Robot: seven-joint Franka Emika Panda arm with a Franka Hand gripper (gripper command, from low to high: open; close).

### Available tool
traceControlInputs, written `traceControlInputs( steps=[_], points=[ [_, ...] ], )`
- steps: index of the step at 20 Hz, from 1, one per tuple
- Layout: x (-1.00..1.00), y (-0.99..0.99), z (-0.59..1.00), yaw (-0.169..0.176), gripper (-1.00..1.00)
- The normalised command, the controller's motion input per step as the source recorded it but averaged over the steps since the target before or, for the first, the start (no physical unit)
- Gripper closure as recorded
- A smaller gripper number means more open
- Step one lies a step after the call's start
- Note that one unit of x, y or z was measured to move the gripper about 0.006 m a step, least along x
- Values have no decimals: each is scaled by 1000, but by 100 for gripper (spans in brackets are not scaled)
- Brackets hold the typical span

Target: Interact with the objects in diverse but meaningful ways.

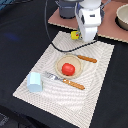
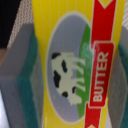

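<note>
My gripper (image 1: 79, 36) is at the far edge of the placemat, down on the flat yellow packet (image 1: 75, 35). In the wrist view the yellow butter packet (image 2: 75, 60) fills the frame between the two grey fingers (image 2: 20, 75), and their teal pads touch its sides. The red tomato (image 1: 68, 69) sits on the round beige plate (image 1: 59, 62) in the middle of the mat. The pale blue cup (image 1: 35, 81) lies at the mat's near corner on the exterior view's left. A dark grey pan (image 1: 65, 7) sits at the back, partly hidden by the arm. The small white piece is out of view.
A wooden-handled fork (image 1: 62, 80) lies in front of the plate and a knife (image 1: 86, 58) behind it. A wooden board (image 1: 112, 27) at the back carries a beige bowl (image 1: 122, 17). The striped placemat (image 1: 95, 95) lies on a dark tablecloth.
</note>
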Motion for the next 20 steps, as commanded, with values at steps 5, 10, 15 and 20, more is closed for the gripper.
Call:
traceControlInputs(
  steps=[5, 10, 15, 20],
  points=[
    [-17, 0, 73, -3, -100],
    [0, 105, 567, -1, -100],
    [2, -17, 828, -23, -100],
    [129, -406, 508, -35, -100]
  ],
)
